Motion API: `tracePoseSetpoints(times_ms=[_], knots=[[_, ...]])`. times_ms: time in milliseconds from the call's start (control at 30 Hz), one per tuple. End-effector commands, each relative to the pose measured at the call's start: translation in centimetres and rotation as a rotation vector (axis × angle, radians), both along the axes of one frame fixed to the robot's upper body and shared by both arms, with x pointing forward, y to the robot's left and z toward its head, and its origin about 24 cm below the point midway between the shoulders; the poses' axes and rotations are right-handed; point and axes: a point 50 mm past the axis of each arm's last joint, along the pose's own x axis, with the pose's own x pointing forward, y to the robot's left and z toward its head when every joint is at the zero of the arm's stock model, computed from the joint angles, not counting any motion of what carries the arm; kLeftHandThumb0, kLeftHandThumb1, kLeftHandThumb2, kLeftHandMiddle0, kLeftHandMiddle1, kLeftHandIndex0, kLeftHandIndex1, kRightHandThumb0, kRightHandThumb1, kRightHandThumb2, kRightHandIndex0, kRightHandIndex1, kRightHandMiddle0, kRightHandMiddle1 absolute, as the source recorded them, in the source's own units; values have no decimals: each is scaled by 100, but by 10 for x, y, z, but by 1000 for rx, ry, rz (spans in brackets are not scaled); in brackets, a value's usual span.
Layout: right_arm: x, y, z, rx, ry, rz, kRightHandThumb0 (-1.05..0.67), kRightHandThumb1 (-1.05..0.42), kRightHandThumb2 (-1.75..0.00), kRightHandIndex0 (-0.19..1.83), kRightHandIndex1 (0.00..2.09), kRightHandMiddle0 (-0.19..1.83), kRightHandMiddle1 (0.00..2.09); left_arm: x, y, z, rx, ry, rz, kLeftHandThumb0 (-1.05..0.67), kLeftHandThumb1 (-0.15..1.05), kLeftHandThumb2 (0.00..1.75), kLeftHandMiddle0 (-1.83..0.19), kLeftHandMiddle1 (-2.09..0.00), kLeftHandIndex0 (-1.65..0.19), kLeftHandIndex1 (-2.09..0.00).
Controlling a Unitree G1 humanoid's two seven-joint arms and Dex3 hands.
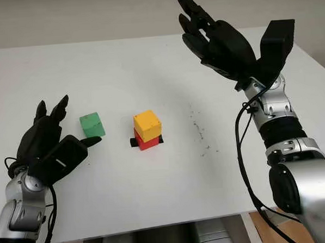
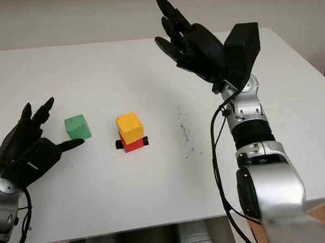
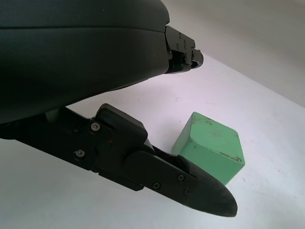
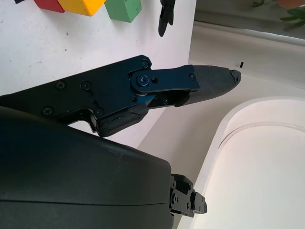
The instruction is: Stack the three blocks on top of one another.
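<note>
Yellow block (image 1: pixel 147 125) sits on red block (image 1: pixel 146 142), mid bench (image 1: pixel 149 73). Green block (image 1: pixel 92 125) alone, left of stack. Left hand (image 1: pixel 46 146) open, raised beside green block, not closed. Right hand (image 1: pixel 218 39) open, raised far right. Next: grip green block, lift onto yellow.

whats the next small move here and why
Probably lower the left hand to the green block. Yellow block already sits on the red block, green sits alone on the table beside the open left hand, and the right hand is raised away.
</note>
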Motion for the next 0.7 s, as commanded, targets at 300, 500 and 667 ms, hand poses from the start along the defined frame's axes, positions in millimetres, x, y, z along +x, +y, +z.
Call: tracePoseSetpoints(times_ms=[300,500,667], knots=[[-1,1,8,8,-30,11,-79,-105,-31,-19,0,-13,6,23,0,20,156,82,-75,-90,95,5,19,0,-23,-9],[-2,2,8,-1,-36,3,-79,-105,-33,-19,0,-13,6,31,-1,26,225,158,-104,-93,93,5,19,0,-28,-9],[-2,1,7,6,-38,2,-79,-105,-33,-19,0,-12,6,35,-2,27,239,187,-112,-90,91,4,19,0,-31,-8]])
